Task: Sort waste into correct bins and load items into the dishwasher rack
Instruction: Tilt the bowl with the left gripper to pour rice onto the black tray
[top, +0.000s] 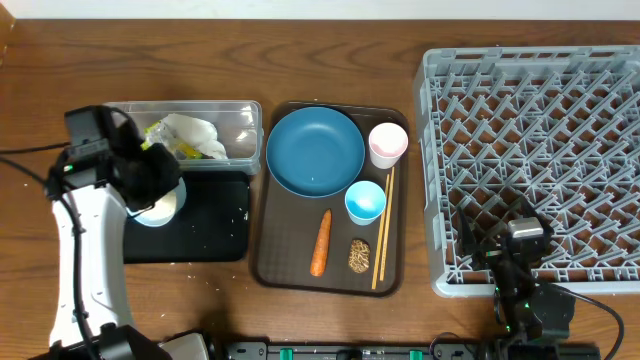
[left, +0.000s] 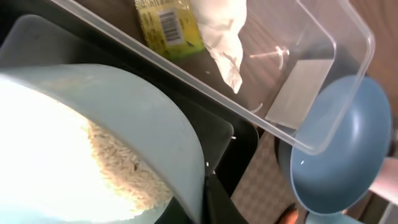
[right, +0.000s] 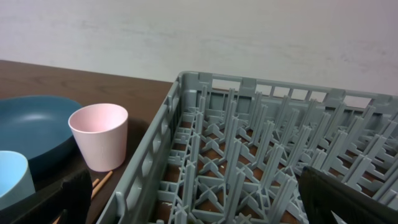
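Note:
My left gripper (top: 150, 195) is shut on the rim of the light-blue bowl (top: 165, 207), holding it over the black tray (top: 215, 235). In the left wrist view a dark finger (left: 217, 202) pinches the bowl's wall (left: 155, 118), and white rice (left: 124, 171) clings inside. The clear tub (top: 240, 115) holds the napkin (top: 200, 135) and the wrapper (top: 160, 135). My right gripper (top: 515, 240) hangs open over the front left corner of the grey rack (top: 540, 130). In the right wrist view its jaws stand wide apart above the pegs (right: 236, 155).
The brown serving tray (top: 275, 255) carries the dark-blue plate (top: 315, 150), pink cup (top: 388, 143), light-blue cup (top: 365, 200), carrot (top: 321, 242), seedy lump (top: 360, 254) and chopsticks (top: 383, 228). A few rice grains (top: 246, 190) lie on the black tray.

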